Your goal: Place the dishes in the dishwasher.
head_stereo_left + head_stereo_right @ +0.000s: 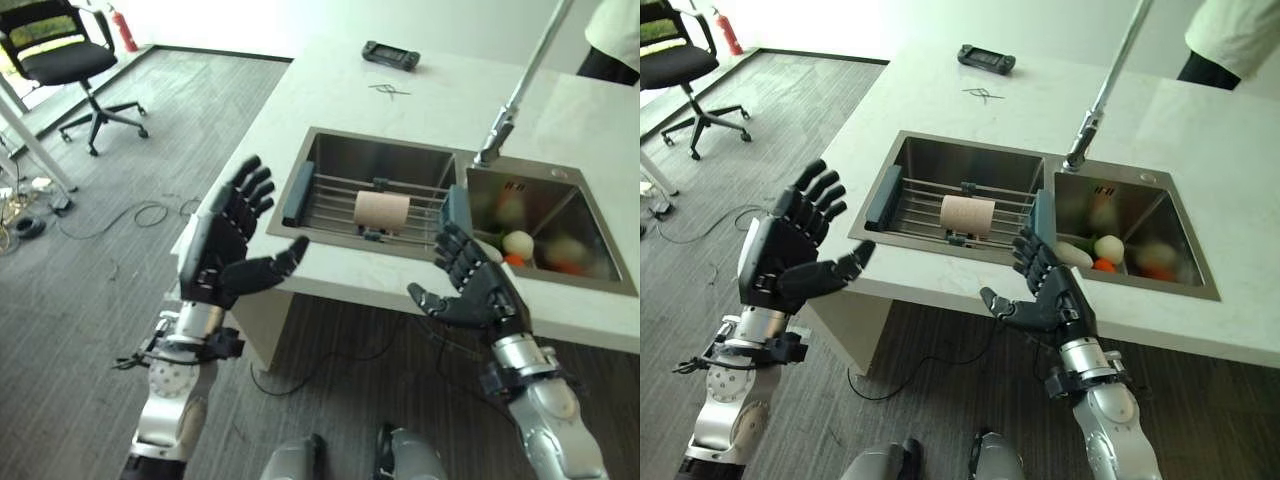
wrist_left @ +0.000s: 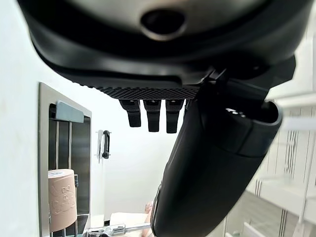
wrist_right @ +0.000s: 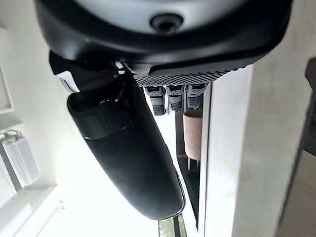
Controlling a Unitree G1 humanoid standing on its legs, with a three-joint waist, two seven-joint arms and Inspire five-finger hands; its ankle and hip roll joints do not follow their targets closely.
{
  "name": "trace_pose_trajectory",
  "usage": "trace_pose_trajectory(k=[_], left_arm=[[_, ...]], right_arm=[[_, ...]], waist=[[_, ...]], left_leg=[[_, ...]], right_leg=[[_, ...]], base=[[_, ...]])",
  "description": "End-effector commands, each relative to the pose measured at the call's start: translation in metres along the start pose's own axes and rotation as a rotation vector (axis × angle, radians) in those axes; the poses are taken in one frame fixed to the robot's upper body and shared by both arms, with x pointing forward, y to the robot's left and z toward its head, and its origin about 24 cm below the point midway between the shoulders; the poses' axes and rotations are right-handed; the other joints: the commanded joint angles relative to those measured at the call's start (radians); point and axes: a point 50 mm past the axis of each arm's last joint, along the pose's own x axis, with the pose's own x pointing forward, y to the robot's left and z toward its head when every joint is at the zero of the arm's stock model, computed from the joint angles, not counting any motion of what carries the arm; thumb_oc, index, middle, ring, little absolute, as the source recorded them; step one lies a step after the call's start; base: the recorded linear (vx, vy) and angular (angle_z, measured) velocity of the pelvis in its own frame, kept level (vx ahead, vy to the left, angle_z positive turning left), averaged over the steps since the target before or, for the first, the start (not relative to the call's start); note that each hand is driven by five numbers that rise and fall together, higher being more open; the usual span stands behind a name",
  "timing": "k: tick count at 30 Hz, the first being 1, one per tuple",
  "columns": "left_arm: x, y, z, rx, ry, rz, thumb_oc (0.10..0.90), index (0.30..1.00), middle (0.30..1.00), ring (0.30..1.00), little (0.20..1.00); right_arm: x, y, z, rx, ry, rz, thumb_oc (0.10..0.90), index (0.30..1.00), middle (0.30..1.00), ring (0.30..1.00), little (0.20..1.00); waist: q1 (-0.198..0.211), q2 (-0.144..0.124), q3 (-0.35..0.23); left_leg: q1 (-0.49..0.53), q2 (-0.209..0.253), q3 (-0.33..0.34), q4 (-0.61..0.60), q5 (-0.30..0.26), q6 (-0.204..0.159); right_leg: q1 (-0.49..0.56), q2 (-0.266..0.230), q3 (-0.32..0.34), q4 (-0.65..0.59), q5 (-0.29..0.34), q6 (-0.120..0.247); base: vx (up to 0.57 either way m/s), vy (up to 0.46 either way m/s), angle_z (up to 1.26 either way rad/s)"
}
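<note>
On sink rack [image 1: 330, 205], cup [image 1: 381, 210] sideways, lengthwise.

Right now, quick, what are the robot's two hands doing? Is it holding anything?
Left hand: open, fingers spread, holding nothing.
Right hand: open, fingers spread, holding nothing.

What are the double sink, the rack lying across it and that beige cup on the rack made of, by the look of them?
The sink looks like brushed stainless steel: grey, with soft reflections. The rack seems to be thin metal rods with dark end pieces, probably plastic or rubber. The cup, lying on its side, is matte beige with no shine; plastic or unglazed ceramic, I cannot tell which.
</note>
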Motion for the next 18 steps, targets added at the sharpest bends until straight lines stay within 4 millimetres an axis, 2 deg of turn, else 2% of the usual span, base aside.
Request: trace_pose_trajectory(k=[1,5,6,8,10,11,12,13,14,15,16,17,18], left_arm=[[0.016,-0.016,0.047,-0.009,-0.285,-0.112,0.800,0.900,0.900,0.900,0.900],[0.019,-0.016,0.048,-0.020,-0.272,-0.141,0.800,0.900,0.900,0.900,0.900],[0.021,-0.015,0.048,-0.022,-0.277,-0.154,0.800,0.900,0.900,0.900,0.900],[0.022,-0.018,0.049,-0.047,-0.282,-0.158,0.800,0.900,0.900,0.900,0.900],[0.022,-0.022,0.048,-0.085,-0.264,-0.175,0.800,0.900,0.900,0.900,0.900],[0.022,-0.026,0.048,-0.116,-0.265,-0.173,0.800,0.900,0.900,0.900,0.900],[0.022,-0.027,0.049,-0.118,-0.275,-0.167,0.800,0.900,0.900,0.900,0.900],[0.021,-0.027,0.050,-0.104,-0.306,-0.153,0.800,0.900,0.900,0.900,0.900],[0.021,-0.027,0.050,-0.098,-0.315,-0.148,0.800,0.900,0.900,0.900,0.900],[0.020,-0.025,0.052,-0.083,-0.330,-0.134,0.800,0.900,0.900,0.900,0.900],[0.019,-0.024,0.053,-0.075,-0.335,-0.128,0.800,0.900,0.900,0.900,0.900],[0.018,-0.020,0.054,-0.064,-0.338,-0.117,0.800,0.900,0.900,0.900,0.900],[0.014,-0.015,0.055,-0.041,-0.340,-0.102,0.800,0.900,0.900,0.900,0.900]], right_arm=[[0.013,-0.001,0.047,-0.024,-0.294,-0.015,0.800,0.900,0.900,0.900,0.900],[0.017,0.004,0.049,-0.051,-0.304,-0.022,0.800,0.900,0.900,0.900,0.900],[0.019,0.002,0.049,-0.075,-0.295,-0.036,0.800,0.900,0.900,0.900,0.900],[0.018,-0.001,0.048,-0.074,-0.285,-0.038,0.800,0.900,0.900,0.900,0.900],[0.015,-0.004,0.049,-0.080,-0.281,-0.037,0.800,0.900,0.900,0.900,0.900],[0.014,-0.006,0.050,-0.072,-0.275,-0.019,0.800,0.900,0.900,0.900,0.900],[0.015,-0.007,0.051,-0.072,-0.274,-0.010,0.800,0.900,0.900,0.900,0.900],[0.017,-0.007,0.052,-0.099,-0.275,0.003,0.800,0.900,0.900,0.900,0.900],[0.018,-0.007,0.053,-0.108,-0.275,0.004,0.800,0.900,0.900,0.900,0.900],[0.020,-0.007,0.054,-0.119,-0.277,0.015,0.800,0.900,0.900,0.900,0.900],[0.021,-0.007,0.055,-0.119,-0.277,0.022,0.800,0.900,0.900,0.900,0.900],[0.022,-0.006,0.056,-0.116,-0.276,0.034,0.800,0.900,0.900,0.900,0.900],[0.021,-0.004,0.056,-0.117,-0.270,0.053,0.800,0.900,0.900,0.900,0.900]], waist=[[-0.007,0.001,-0.117],[-0.014,0.016,-0.131],[-0.020,0.025,-0.136],[-0.029,0.030,-0.146],[-0.030,0.025,-0.149],[-0.017,0.001,-0.134],[-0.015,-0.006,-0.123],[-0.015,0.002,-0.102],[-0.015,0.004,-0.097],[-0.019,0.015,-0.092],[-0.019,0.027,-0.087],[-0.018,0.050,-0.086],[-0.017,0.068,-0.094]], left_leg=[[0.087,-0.036,0.023,-0.113,-0.072,-0.042],[0.119,-0.019,0.053,-0.113,-0.094,-0.038],[0.141,0.002,0.077,-0.113,-0.104,-0.037],[0.173,0.019,0.109,-0.113,-0.100,-0.049],[0.199,0.030,0.143,-0.113,-0.035,-0.086],[0.215,0.021,0.148,-0.105,0.140,-0.135],[0.180,0.029,0.146,-0.044,0.161,-0.147],[0.118,0.059,0.130,-0.017,0.177,-0.154],[0.115,0.063,0.133,-0.029,0.174,-0.152],[0.118,0.073,0.139,-0.113,0.162,-0.142],[0.103,0.089,0.145,-0.113,0.123,-0.135],[0.049,0.113,0.124,-0.113,0.077,-0.133],[0.024,0.103,0.088,-0.113,0.061,-0.128]], right_leg=[[0.036,0.035,-0.051,-0.155,0.149,0.023],[0.041,0.038,-0.069,-0.155,0.128,0.019],[0.055,0.045,-0.078,-0.155,0.092,-0.001],[0.076,0.061,-0.081,-0.155,0.059,-0.029],[0.097,0.067,-0.084,-0.155,0.033,-0.055],[0.129,0.046,-0.068,-0.155,0.011,-0.076],[0.137,0.038,-0.061,-0.155,0.005,-0.085],[0.152,0.048,-0.037,-0.155,-0.004,-0.095],[0.155,0.050,-0.030,-0.155,-0.006,-0.095],[0.161,0.063,-0.002,-0.155,-0.014,-0.088],[0.164,0.075,0.013,-0.155,-0.017,-0.082],[0.163,0.096,0.028,-0.155,-0.023,-0.075],[0.157,0.115,0.063,-0.155,-0.028,-0.069]], base=[[0.26,-0.242,0.18],[0.22,-0.149,0.13],[0.31,-0.184,-0.04],[0.28,-0.150,-0.04],[0.24,-0.111,-0.13],[0.19,-0.095,-0.17],[0.18,-0.023,-0.48],[0.08,0.045,-0.47],[0.10,0.142,-0.48],[0.07,0.166,-0.19],[0.06,0.234,-0.20],[0.08,0.225,-0.31],[0.10,0.182,-0.19]])
